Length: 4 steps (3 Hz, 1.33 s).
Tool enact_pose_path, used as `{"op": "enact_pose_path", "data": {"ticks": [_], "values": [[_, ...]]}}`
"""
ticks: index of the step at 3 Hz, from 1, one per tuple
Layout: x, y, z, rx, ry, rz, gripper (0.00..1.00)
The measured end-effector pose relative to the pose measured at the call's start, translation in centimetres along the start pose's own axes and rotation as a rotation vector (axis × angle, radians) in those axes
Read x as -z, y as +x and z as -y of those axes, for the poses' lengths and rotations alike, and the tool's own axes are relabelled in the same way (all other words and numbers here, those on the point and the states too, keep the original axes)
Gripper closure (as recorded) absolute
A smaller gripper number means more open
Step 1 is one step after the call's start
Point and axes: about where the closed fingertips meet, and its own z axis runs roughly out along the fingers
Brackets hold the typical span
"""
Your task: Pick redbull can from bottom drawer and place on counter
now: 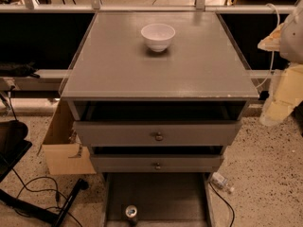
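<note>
Grey counter (203,74), claw (273,112) off right, redbull can (131,212) lower-left

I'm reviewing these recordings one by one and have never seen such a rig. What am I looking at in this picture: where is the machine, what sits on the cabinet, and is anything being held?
This is one camera view, looking down at the front of a grey drawer cabinet; where the camera sits is not on record. The machine is a mobile robot with one arm. Its pale gripper shows at the right edge, beside the counter, with nothing visibly held. A white bowl stands on the counter. Below are two drawers with knobs, then the bottom drawer, pulled out. The redbull can stands upright in it, untouched. The job is to lift that can onto the counter.
</note>
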Motion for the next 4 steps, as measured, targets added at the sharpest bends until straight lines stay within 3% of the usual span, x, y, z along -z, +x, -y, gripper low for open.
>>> {"op": "enact_pose_path", "data": {"ticks": [2,3,4], "values": [[-0.7,0.1,0.3,-0.021,-0.014,0.009,0.0],[-4.1,0.8,-1.3,-0.058,-0.063,0.084,0.0],[-8.2,1.9,-5.5,-0.109,-0.092,0.222,0.0]]}}
